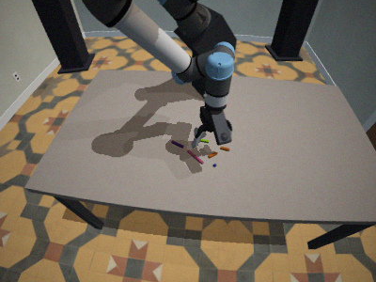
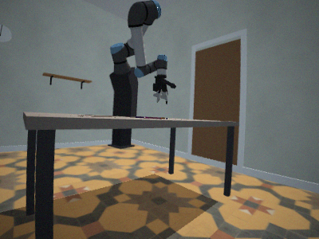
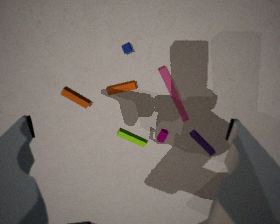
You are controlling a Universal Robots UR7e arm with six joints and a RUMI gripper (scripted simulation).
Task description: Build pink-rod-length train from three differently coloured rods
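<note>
My gripper (image 2: 162, 101) (image 3: 132, 118) is open and empty, high above the rods. The pink rod (image 1: 195, 157) (image 3: 174, 95) lies at a slant. The purple rod (image 1: 177, 144) (image 3: 202, 143) and the small magenta rod (image 3: 162, 135) lie near its lower end in the wrist view. A finger hides the magenta rod in the top view. The lime rod (image 1: 205, 141) (image 3: 132, 137) lies left of magenta in the wrist view. One orange rod (image 1: 212, 155) (image 3: 122, 88) lies left of pink, another orange rod (image 1: 225, 148) (image 3: 76, 97) farther left. A blue rod (image 1: 214, 165) (image 3: 127, 48) lies above them. All lie apart.
The rods lie on the grey table (image 1: 291, 169) (image 2: 96, 122), around its middle and well inside its edges. The arm's shadow falls over the pink, purple and magenta rods. A black pedestal (image 2: 124, 95) carries the arm behind the table.
</note>
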